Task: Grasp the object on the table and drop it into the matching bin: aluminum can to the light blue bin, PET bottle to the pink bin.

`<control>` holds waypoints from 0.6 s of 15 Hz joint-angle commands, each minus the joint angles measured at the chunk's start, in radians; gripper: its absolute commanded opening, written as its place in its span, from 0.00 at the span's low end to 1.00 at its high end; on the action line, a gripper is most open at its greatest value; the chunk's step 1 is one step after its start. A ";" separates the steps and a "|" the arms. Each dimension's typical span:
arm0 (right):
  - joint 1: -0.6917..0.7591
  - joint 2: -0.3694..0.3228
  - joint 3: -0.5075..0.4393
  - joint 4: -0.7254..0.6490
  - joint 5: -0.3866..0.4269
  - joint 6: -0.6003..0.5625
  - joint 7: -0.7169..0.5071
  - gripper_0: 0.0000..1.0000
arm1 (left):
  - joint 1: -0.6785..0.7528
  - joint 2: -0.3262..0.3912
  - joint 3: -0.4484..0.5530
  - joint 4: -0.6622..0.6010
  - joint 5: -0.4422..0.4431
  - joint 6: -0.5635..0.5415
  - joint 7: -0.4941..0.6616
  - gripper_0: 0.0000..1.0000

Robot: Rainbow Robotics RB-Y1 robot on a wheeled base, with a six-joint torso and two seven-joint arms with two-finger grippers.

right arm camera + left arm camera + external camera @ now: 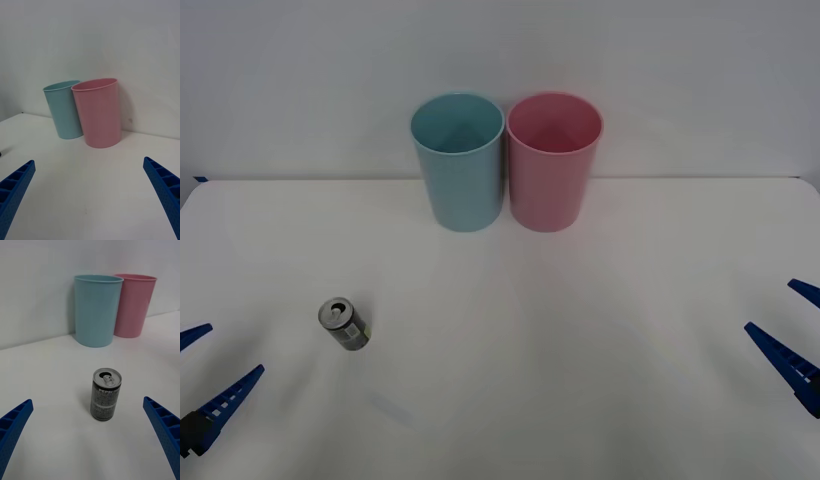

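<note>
A small dark grey aluminum can [344,324] with a silver pull-tab top stands upright on the white table [580,330], front left. The left wrist view has the can [106,394] centred a short way ahead of my open left gripper [90,442]. In the front view the left gripper [210,365] sits at the left edge, left of and nearer than the can. At the back centre stand the light blue bin [459,160] and, touching its right side, the pink bin [553,160]. My right gripper [790,330] is open at the right edge, well away from the can.
A plain white wall rises behind the table's far edge. Both bins appear in the wrist views too: light blue bin [96,309], pink bin [98,111], light blue bin [64,108], pink bin. Bare tabletop stretches between the can and the bins.
</note>
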 commanded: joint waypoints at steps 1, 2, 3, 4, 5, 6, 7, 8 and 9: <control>0.000 0.000 0.000 0.000 0.000 0.000 0.000 1.00 | 0.024 0.000 -0.015 0.005 -0.020 0.028 -0.033 1.00; 0.000 0.000 0.000 0.000 0.000 0.000 0.000 1.00 | 0.030 0.000 -0.022 0.012 -0.020 0.037 -0.029 1.00; 0.000 0.000 0.000 0.000 0.000 0.000 0.000 1.00 | 0.030 0.000 -0.034 0.026 -0.020 0.045 -0.024 1.00; 0.000 0.000 0.000 0.000 0.000 0.000 0.000 1.00 | 0.028 0.000 -0.045 0.035 -0.017 0.053 -0.022 1.00; 0.000 0.000 0.000 0.000 0.000 0.000 0.000 1.00 | 0.025 0.000 -0.057 0.046 -0.008 0.059 -0.022 1.00; 0.000 0.000 0.000 0.000 0.000 0.000 0.000 1.00 | 0.021 0.000 -0.073 0.060 0.004 0.063 -0.021 1.00; 0.000 0.000 0.000 0.000 0.000 0.000 0.000 1.00 | 0.013 0.000 -0.082 0.068 0.009 0.065 -0.021 1.00; 0.000 0.000 0.000 0.000 0.000 0.000 0.000 1.00 | 0.010 0.000 -0.094 0.072 0.012 0.071 -0.021 1.00; 0.000 0.000 0.000 0.000 0.000 0.000 0.000 1.00 | 0.002 0.000 -0.107 0.078 0.017 0.079 -0.021 1.00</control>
